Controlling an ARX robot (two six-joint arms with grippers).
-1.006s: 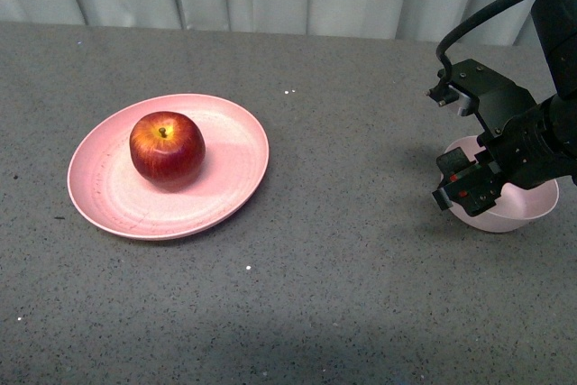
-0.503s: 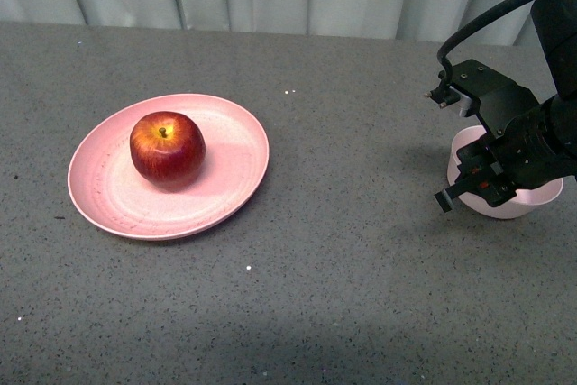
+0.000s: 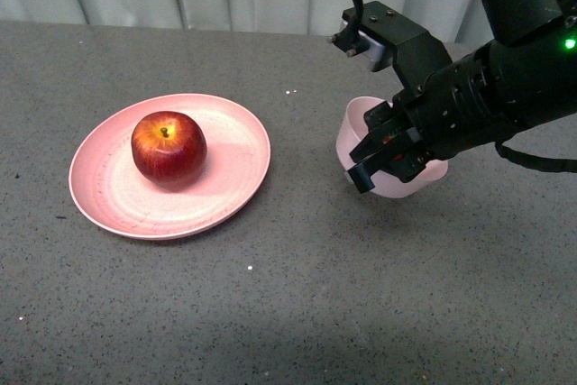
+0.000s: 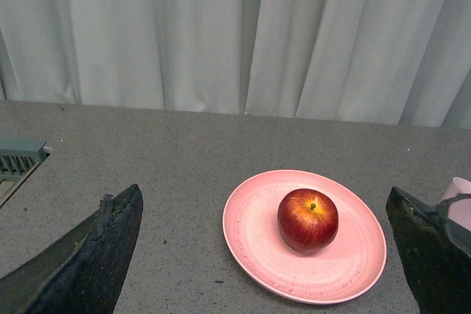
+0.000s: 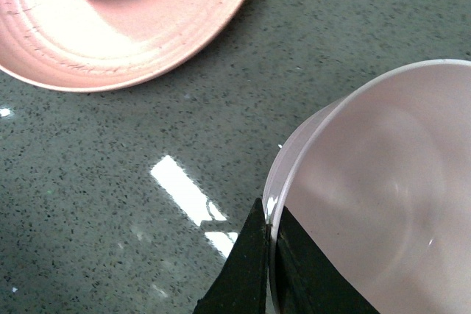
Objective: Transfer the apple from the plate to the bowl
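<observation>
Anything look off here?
Yes: the bowl sits tilted, its rim pinched by the right end effector, a short way from the plate. That is odd, since the apple lies untouched on the plate.

No readable text, label or number anywhere.
</observation>
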